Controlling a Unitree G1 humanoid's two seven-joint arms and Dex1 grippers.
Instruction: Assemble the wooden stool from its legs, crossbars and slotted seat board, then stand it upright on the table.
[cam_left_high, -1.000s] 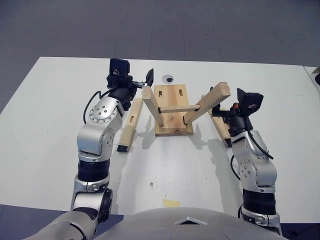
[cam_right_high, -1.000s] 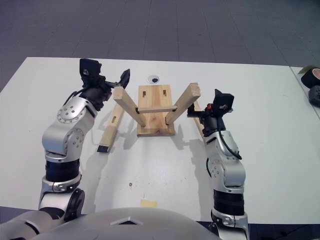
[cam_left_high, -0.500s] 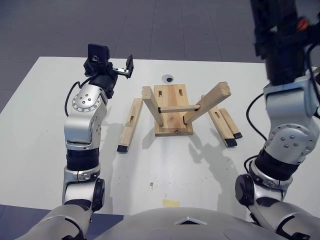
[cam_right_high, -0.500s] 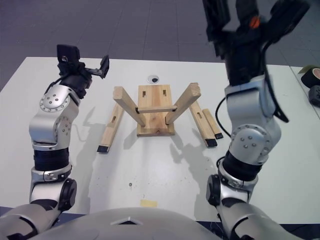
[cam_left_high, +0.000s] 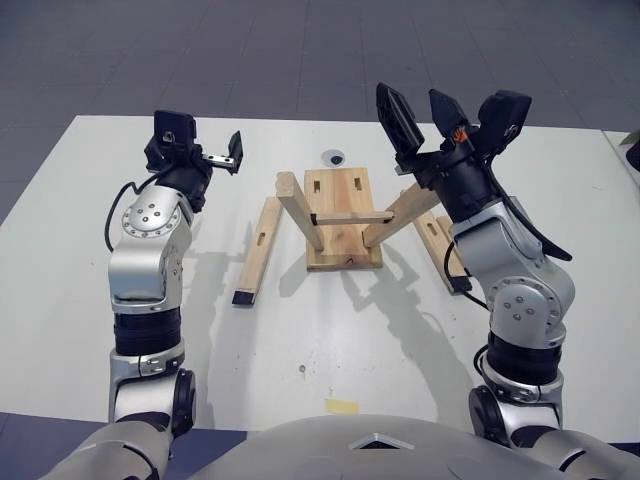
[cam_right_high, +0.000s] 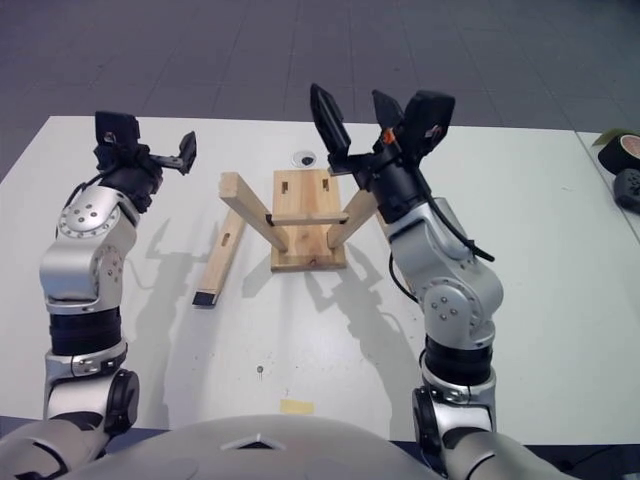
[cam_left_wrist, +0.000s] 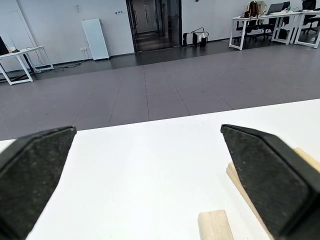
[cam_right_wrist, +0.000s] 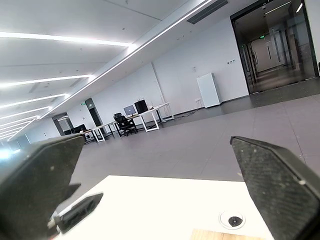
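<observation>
The slotted seat board lies flat on the white table. Two legs stand slanted out of it, joined by a thin crossbar. A loose leg lies to its left. More loose pieces lie to its right, partly hidden by my right arm. My left gripper is open and empty, raised left of the left leg. My right gripper is open and empty, held high above the right leg. The left wrist view shows wide-apart fingers and a leg's end.
A round cable grommet sits in the table behind the seat board. A strip of yellow tape and a small dark mark lie near the front edge. Bare table spreads to the far left and far right.
My right arm moved away from beside the right leg, swung up high, then came down to hover open above that leg. My left arm drew back left, away from the left leg.
</observation>
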